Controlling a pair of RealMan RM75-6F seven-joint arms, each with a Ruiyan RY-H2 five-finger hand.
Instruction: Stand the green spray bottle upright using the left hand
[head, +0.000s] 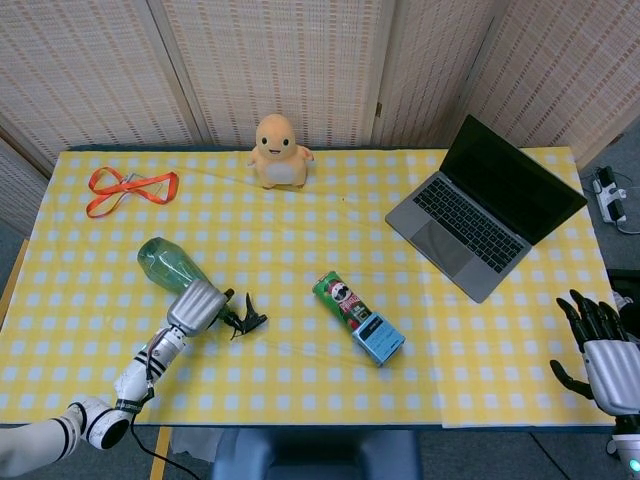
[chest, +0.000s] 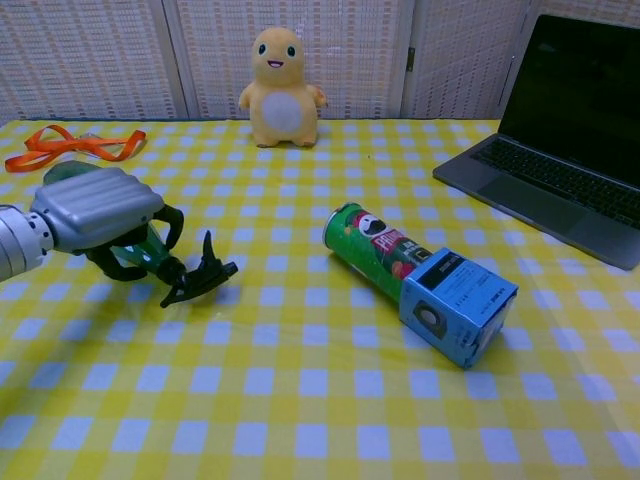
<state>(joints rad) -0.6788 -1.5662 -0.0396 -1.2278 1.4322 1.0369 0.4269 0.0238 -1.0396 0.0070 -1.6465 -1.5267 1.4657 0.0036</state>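
Note:
The green spray bottle (head: 163, 263) lies on its side on the yellow checked cloth, its base toward the far left and its black trigger nozzle (chest: 198, 277) pointing right. My left hand (head: 196, 305) covers the bottle's neck from above, its dark fingers (chest: 168, 225) curled around the green body (chest: 148, 254). In the chest view the nozzle end looks raised slightly off the cloth. My right hand (head: 604, 355) hangs open beyond the table's right front corner, holding nothing.
A Pringles can (chest: 380, 247) with a blue box (chest: 457, 304) at its end lies mid-table. An orange plush toy (head: 278, 150) stands at the back, an orange lanyard (head: 130, 187) back left, an open laptop (head: 484, 205) at the right.

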